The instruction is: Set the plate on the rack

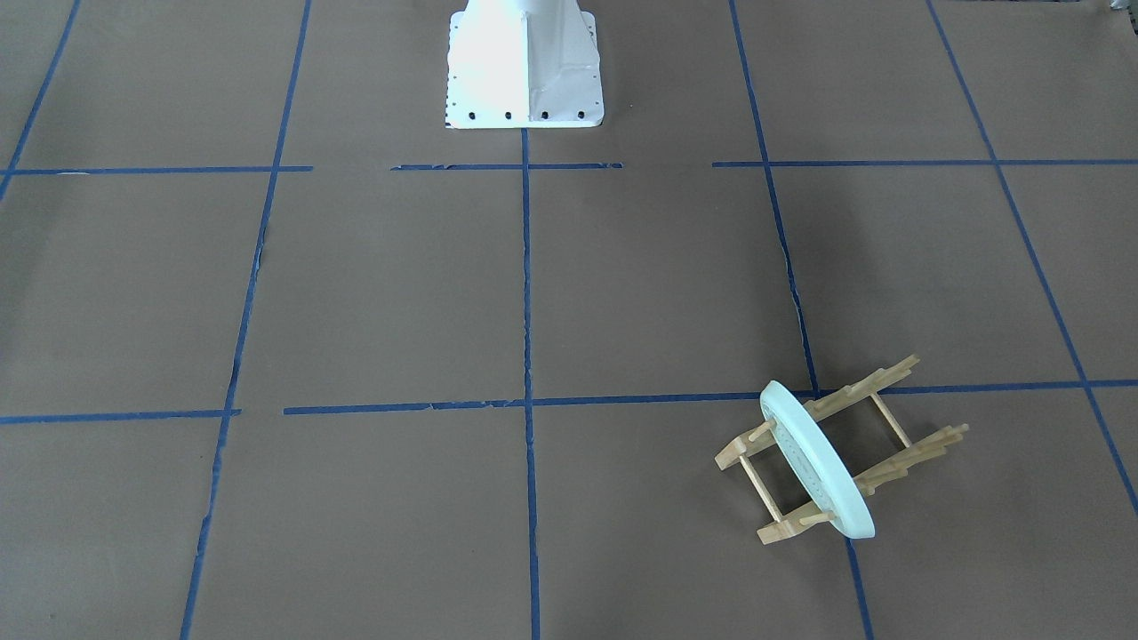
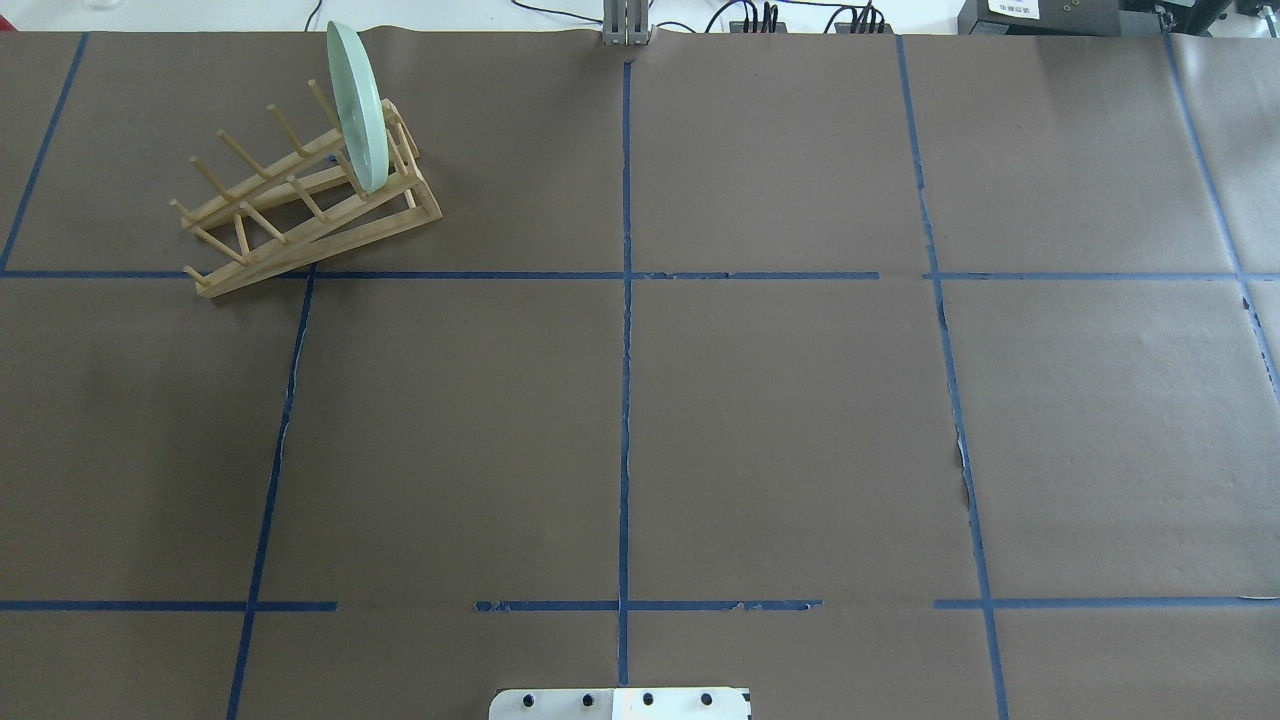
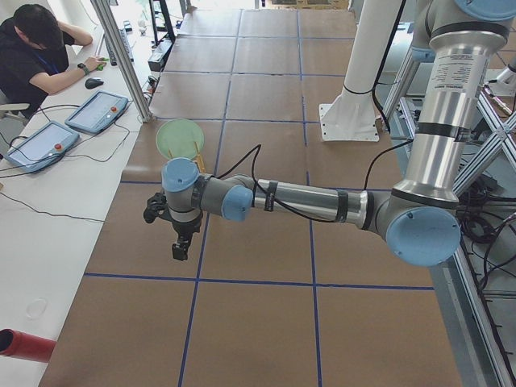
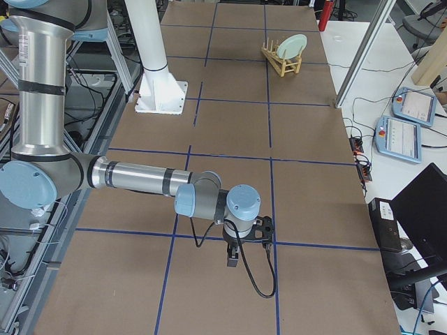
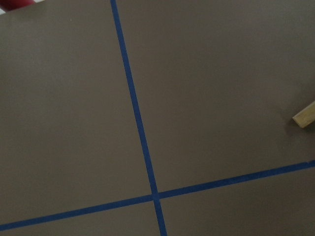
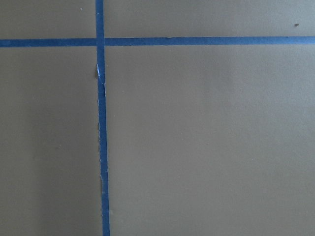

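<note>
While aloft, end effectors (image 3: 181,251) (image 4: 232,261): gap unclear.

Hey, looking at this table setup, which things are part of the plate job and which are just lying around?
Job: plate, standing on edge in the rack.
Lying about: red cylinder, two control tablets, computer mouse, all on the white side table.

Overhead, front (opposed), side views, sharing rack (image 2: 300,252)
</note>
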{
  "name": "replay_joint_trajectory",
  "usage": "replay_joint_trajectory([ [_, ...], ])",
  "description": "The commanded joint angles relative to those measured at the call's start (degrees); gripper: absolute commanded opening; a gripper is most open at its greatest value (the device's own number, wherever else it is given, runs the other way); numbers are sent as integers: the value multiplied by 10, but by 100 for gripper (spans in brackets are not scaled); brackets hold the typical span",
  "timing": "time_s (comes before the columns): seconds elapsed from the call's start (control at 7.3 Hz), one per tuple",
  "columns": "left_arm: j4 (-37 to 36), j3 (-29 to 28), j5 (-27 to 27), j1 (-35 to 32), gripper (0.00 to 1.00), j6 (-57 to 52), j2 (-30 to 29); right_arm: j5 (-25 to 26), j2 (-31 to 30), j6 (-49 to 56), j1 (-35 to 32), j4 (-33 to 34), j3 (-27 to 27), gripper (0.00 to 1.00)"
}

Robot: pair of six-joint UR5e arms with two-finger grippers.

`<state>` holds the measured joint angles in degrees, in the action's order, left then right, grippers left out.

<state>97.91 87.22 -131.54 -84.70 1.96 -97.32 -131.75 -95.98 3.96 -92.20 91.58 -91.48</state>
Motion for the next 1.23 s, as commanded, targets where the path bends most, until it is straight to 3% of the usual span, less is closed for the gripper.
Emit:
replay_joint_trajectory([
  [0.0,-4,-1,-34,-27,100,-5,48,0,0,1,0,0,1,100],
  [0.27,-6,1,-44,-44,100,-4,84,0,0,0,0,0,0,100],
  [1.1,-28,20,-43,-59,100,0,86,0,0,0,0,0,0,100],
])
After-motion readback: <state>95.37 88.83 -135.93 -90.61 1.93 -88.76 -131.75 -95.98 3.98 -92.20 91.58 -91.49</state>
